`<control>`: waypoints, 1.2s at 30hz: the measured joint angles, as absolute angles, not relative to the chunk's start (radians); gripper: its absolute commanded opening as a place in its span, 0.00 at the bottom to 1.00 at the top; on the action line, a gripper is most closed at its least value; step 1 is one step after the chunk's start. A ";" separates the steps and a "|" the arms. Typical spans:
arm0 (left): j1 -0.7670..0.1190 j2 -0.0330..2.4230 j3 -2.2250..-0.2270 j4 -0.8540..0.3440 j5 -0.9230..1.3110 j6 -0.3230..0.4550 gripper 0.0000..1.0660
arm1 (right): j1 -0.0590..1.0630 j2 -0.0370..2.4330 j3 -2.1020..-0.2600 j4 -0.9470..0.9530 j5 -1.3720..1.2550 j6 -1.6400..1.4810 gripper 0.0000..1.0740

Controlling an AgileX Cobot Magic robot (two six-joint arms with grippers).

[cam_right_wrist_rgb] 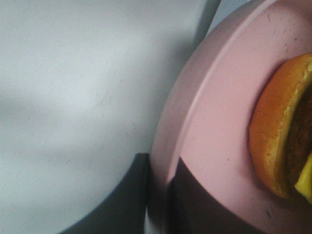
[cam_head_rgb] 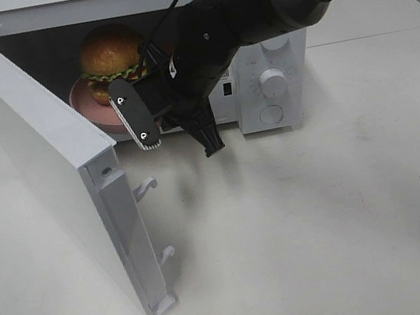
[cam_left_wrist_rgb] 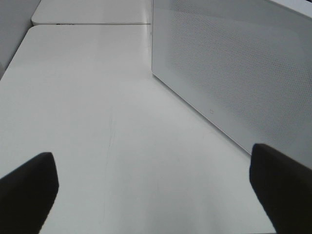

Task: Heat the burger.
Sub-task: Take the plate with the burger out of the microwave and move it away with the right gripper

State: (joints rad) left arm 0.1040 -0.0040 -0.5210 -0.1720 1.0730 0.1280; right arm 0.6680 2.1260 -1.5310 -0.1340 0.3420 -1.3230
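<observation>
Open microwave door, right claw fronting burger

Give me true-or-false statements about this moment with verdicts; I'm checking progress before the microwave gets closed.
1. The microwave door stands open. True.
2. The burger sits on the bare table. False: it rests on the pink plate inside the microwave.
3. The right pincer is closed on the plate's rim. True.
4. The left pincer is shut on the door. False: it is open, holding nothing.
</observation>
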 measured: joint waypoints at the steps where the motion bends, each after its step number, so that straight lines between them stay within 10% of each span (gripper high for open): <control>1: 0.104 -0.004 -0.521 -0.172 1.073 0.128 0.94 | 0.668 2.126 -1.531 -0.134 0.342 -1.323 0.00; 36: 0.104 -0.004 -0.521 -0.172 1.073 0.128 0.94 | 0.663 1.819 -1.098 0.010 0.212 -1.548 0.00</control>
State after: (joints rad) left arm 0.1040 -0.0040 -0.5210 -0.1720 1.0730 0.1280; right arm 0.6630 1.8190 -1.0980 0.0100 0.2120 -1.5480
